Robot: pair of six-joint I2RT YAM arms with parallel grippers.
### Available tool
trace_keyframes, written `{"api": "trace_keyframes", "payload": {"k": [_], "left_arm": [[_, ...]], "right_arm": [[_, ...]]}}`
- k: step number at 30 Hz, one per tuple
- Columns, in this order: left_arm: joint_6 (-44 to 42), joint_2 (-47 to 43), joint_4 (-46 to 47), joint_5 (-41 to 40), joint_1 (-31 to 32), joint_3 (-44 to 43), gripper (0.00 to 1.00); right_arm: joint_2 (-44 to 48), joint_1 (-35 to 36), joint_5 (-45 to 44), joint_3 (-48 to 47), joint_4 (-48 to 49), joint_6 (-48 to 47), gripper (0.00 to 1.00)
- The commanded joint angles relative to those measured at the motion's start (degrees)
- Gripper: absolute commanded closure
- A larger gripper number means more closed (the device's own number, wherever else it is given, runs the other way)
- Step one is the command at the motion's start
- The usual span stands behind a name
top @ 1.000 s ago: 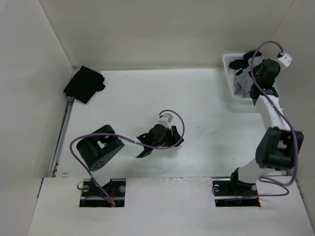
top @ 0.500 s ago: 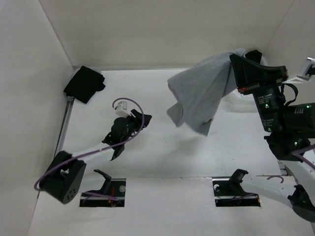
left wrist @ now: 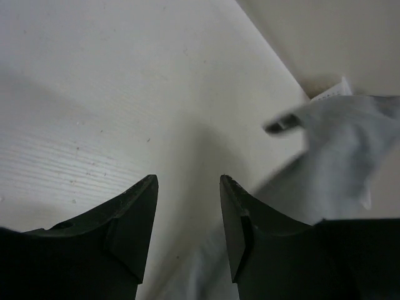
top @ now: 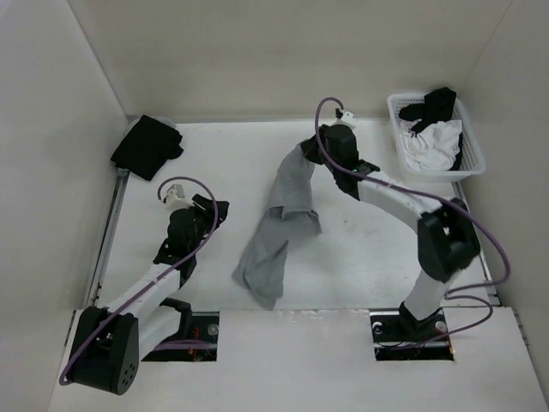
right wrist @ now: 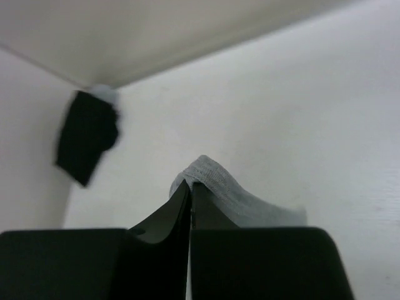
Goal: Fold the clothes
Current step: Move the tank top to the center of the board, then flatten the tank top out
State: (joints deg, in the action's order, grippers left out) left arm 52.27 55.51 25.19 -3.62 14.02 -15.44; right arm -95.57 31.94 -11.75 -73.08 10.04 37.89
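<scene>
White table (top: 369,249), grey clothes (top: 290,223) trailing on it, black bundle (top: 146,148) far-left, basket (top: 446,173) far-right

From our right gripper (right wrist: 189,189) the garment (top: 281,216) trails back toward our bases, its lower end on the table (top: 369,257). Our left gripper (left wrist: 187,181) sits just left of it. The basket (top: 437,176) lies right of the right gripper, the bundle (top: 146,148) ahead-left of the left.
</scene>
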Motion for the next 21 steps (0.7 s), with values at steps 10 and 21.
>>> {"api": "trace_keyframes", "payload": {"k": [10, 21], "left_arm": [[-7.36, 3.47, -10.42, -7.37, 7.29, -0.38, 0.58], [0.54, 2.34, -11.65, -2.46, 1.77, -0.11, 0.59]], "right_arm": [[6.68, 3.57, 2.43, 9.23, -2.65, -9.40, 0.74], [7.16, 31.99, 5.86, 18.42, -6.09, -23.38, 0.68]]}}
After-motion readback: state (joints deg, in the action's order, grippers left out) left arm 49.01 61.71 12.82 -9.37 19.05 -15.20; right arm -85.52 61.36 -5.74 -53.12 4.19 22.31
